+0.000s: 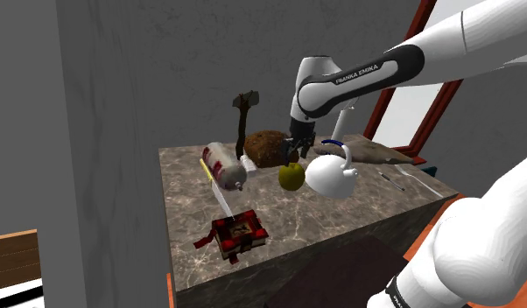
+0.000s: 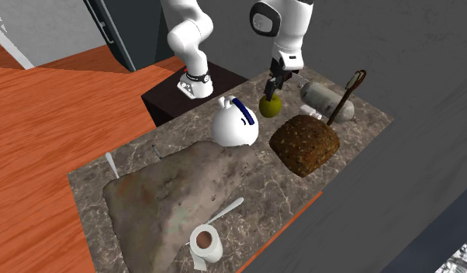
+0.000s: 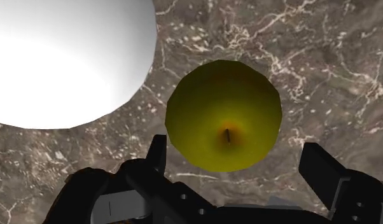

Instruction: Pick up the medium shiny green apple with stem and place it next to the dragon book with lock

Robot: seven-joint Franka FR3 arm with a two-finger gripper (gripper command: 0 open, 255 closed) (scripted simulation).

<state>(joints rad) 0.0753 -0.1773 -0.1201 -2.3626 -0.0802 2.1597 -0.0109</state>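
The pincer (image 3: 238, 156) stands open directly above the yellow-green apple (image 3: 224, 114), with its fingers (image 3: 157, 151) apart on either side and not clasping it. The apple rests on the marble tabletop (image 1: 187, 201) at mid-frame in the shoulder view, just beside a white kettle (image 1: 330, 175). The red book (image 1: 238, 234) lies well apart from it, at lower left of centre.

The table (image 1: 187, 201) has a stone top like dark brown marble with white veins, smooth and faintly polished. The yellow-green apple (image 3: 223, 114) has smooth skin with a soft sheen. The white kettle (image 2: 234, 128) looks even and glazed, without texture. The brown loaf (image 2: 304, 143) is rough, grainy and matt. The grey-brown rock-like slab (image 2: 174, 198) has a coarse, mottled surface. The floor (image 2: 46, 147) shows orange-brown wood boards. The fingers (image 3: 324, 168) are matt black, and the arm (image 1: 481, 35) has a glossy white shell.
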